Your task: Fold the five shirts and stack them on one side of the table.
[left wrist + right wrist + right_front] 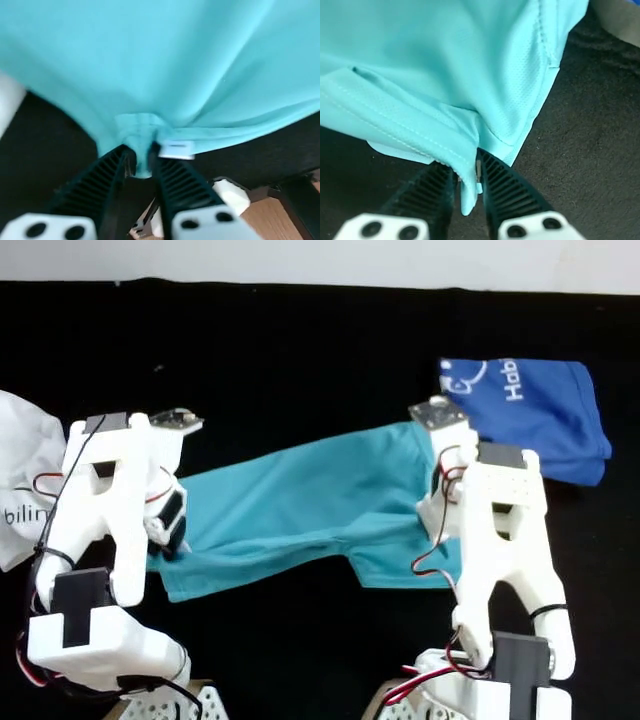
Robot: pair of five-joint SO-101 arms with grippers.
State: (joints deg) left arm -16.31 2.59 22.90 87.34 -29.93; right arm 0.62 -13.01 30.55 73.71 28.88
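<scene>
A teal shirt [300, 505] hangs stretched between the two arms over the black table [300, 350]. My left gripper [142, 155] is shut on a bunched edge of the teal shirt [160, 65], near a small white label [177, 149]. In the high view that arm's gripper [172, 540] sits at the shirt's left end. My right gripper [467, 167] is shut on a hemmed edge of the teal shirt [445, 75]; in the high view it [440, 495] holds the shirt's right end. A folded blue shirt [535, 415] lies at the back right. A white shirt [25, 480] lies crumpled at the left edge.
The black cloth covers the table, with bare room at the back centre [300, 350] and front middle [300, 640]. The arm bases [110, 640] [510, 670] stand at the front edge. Bare wood [280, 220] shows past the cloth's edge.
</scene>
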